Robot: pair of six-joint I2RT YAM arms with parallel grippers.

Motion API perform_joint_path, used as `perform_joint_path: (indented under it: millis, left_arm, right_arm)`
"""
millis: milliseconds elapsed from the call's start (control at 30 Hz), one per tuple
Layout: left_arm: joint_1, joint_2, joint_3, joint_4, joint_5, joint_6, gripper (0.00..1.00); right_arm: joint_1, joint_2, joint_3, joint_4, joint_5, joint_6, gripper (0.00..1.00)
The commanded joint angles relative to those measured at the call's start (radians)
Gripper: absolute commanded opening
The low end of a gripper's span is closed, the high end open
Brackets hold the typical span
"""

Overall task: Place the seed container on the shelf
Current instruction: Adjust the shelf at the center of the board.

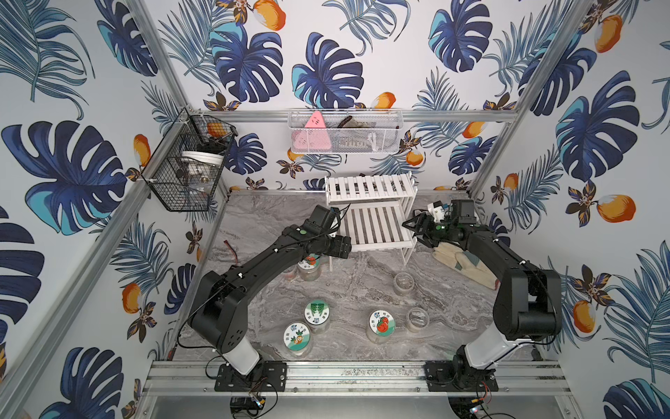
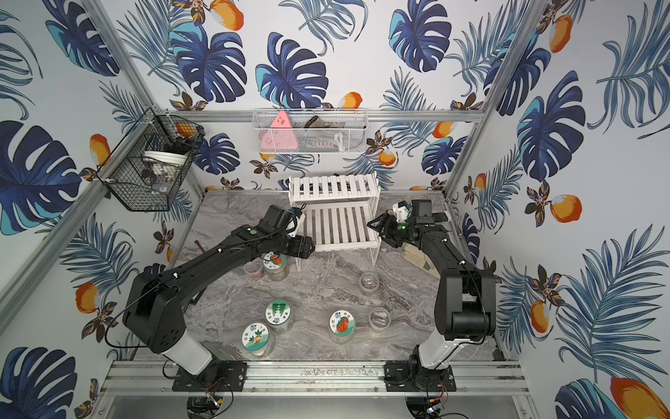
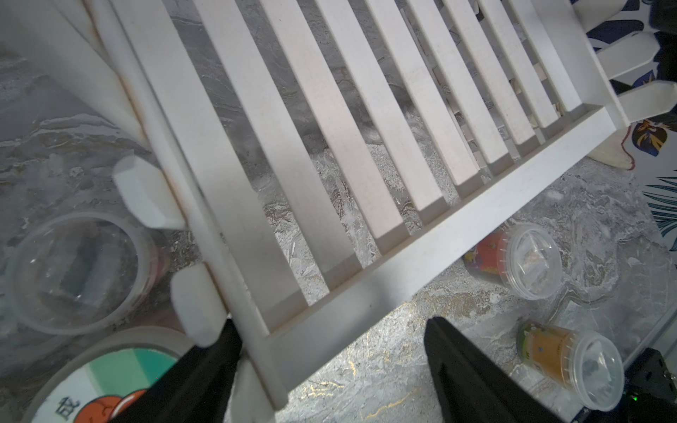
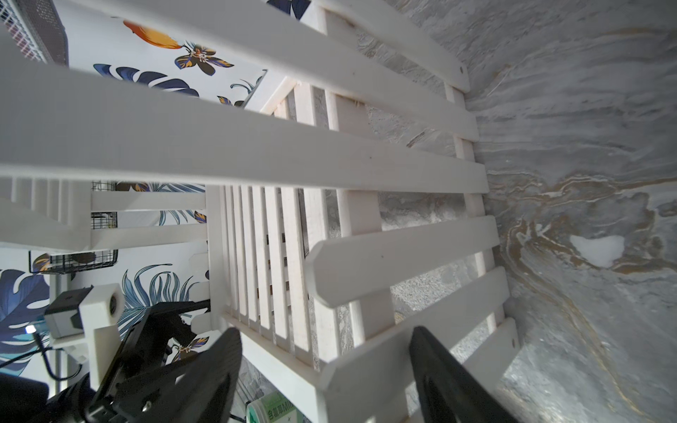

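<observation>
A black wire basket [image 1: 174, 181] hangs on the left wall. The left gripper [image 3: 331, 322] hovers at the front left corner of the shelf [image 1: 369, 187], its jaws wide with the frame between them. Seven round, clear plastic seed containers [image 1: 317, 312] stand on the grey marble table [image 1: 362, 265]. Four have printed lids and three have plain clear ones, and two of them sit under the left arm. The one shelf is white, slatted and two-stepped, below a white mesh basket [image 1: 362, 145]. The right gripper [image 4: 325, 329] is at the shelf's right edge, jaws apart over a side slat. Pale fabric gloves [image 1: 456, 259] lie beneath that arm
</observation>
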Motion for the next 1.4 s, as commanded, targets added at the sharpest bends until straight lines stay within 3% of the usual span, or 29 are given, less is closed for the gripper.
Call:
perform_joint_path:
  millis: [0,200,467,633,833,933,1000,1067,1133,1200,1367]
  left_arm:
    - [0.007,-0.018,-0.011,0.002,-0.021,-0.019,0.9]
    - [0.021,-0.053,-0.021,-0.009,0.035,-0.012,0.97]
    - [0.021,-0.094,-0.059,-0.015,0.13,-0.008,0.95]
    - [0.025,-0.165,-0.088,-0.035,0.003,-0.019,0.99]
    - [0.073,-0.292,-0.088,-0.046,-0.121,-0.032,0.99]
    - [0.113,-0.321,-0.091,-0.06,-0.161,-0.063,0.98]
    - [0.123,-0.343,-0.101,-0.062,-0.146,-0.066,0.95]
    - [0.124,-0.384,-0.144,-0.007,-0.052,-0.046,0.96]
    - [0.109,-0.415,-0.19,0.038,0.064,-0.051,0.96]
    - [0.062,-0.423,-0.21,0.029,0.106,-0.042,0.94]
    - [-0.136,-0.451,-0.285,0.026,0.082,-0.03,0.93]
  right_arm:
    - [0.004,-0.02,-0.021,0.031,-0.105,0.022,0.76]
    - [0.004,-0.066,-0.03,-0.026,-0.094,-0.011,0.76]
    - [0.003,-0.153,-0.08,-0.08,-0.078,-0.016,0.76]
    - [0.002,-0.245,-0.076,-0.188,0.137,-0.045,0.77]
    - [0.003,-0.352,-0.045,-0.252,0.211,-0.074,0.77]
    - [0.009,-0.396,-0.049,-0.343,0.314,-0.07,0.75]
    - [0.02,-0.437,-0.073,-0.411,0.398,-0.063,0.74]
    - [0.046,-0.476,-0.104,-0.475,0.461,-0.066,0.73]
    - [0.082,-0.506,-0.129,-0.54,0.503,-0.058,0.73]
    - [0.12,-0.526,-0.161,-0.58,0.528,-0.037,0.73]
    - [0.262,-0.619,-0.258,-0.653,0.687,0.107,0.74]
